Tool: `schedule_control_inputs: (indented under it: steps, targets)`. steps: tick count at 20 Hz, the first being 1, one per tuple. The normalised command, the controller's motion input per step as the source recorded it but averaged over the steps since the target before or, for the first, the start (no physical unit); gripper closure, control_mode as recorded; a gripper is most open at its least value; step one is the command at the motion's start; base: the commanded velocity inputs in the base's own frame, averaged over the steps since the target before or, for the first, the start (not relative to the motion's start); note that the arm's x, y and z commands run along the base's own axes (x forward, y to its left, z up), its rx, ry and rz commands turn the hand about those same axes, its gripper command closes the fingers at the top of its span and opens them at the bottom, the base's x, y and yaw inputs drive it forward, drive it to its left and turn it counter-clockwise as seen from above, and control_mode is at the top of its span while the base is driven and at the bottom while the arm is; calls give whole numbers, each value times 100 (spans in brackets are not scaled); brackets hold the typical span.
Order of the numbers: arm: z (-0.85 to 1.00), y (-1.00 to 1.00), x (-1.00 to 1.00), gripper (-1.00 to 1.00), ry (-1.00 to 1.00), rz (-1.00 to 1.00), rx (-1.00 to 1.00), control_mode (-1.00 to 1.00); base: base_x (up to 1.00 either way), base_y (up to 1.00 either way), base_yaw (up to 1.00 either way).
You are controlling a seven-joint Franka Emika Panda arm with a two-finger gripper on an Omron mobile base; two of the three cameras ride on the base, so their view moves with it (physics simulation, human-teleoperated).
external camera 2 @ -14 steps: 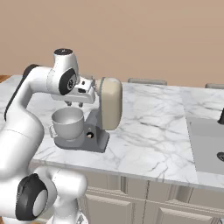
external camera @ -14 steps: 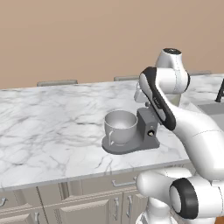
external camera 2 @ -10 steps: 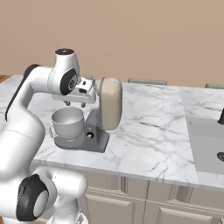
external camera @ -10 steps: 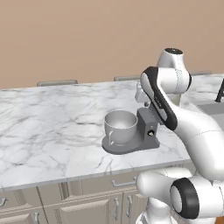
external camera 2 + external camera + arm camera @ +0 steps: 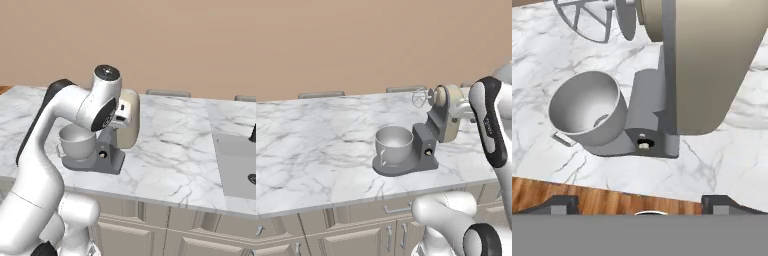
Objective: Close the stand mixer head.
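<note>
The cream-beige mixer head (image 5: 450, 114) stands tilted up and back on its dark grey column (image 5: 431, 131), with the wire whisk (image 5: 419, 98) out to the left, high above the silver bowl (image 5: 393, 144). In the hand view the head (image 5: 712, 65) looms large and close, with the whisk (image 5: 586, 19) at the top left and the bowl (image 5: 587, 107) beneath. My gripper (image 5: 642, 204) is open, its fingertips (image 5: 559, 204) spread wide, and nothing lies between them. The hand sits against the head's near side; whether it touches, I cannot tell.
The mixer's dark grey base (image 5: 406, 164) rests on a marble counter (image 5: 316, 145) near its front edge. A sink (image 5: 237, 160) is set into the counter to the right. Cabinet drawers run below, and a tan wall rises behind.
My arm has swung to the right, uncovering the head and whisk in the left base view. The head is still tilted up.
</note>
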Motion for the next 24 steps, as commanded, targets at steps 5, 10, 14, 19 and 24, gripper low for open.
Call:
schedule_control_inputs:
  steps: [5, 10, 14, 19, 24]
  targets:
    - [16, -92, -8, -100, -21, 29, 20, -100, 0, 0, 0]
    - [27, -64, 32, -100, -23, 38, 16, -100, 0, 0, 0]
    - [15, -30, 69, -100, -29, 46, 3, -100, 0, 0, 0]
    - [0, -9, 94, -100, -25, 50, 0, -100, 0, 0, 0]
    - [-1, 34, 82, -100, -23, 54, 0, -100, 0, 0, 0]
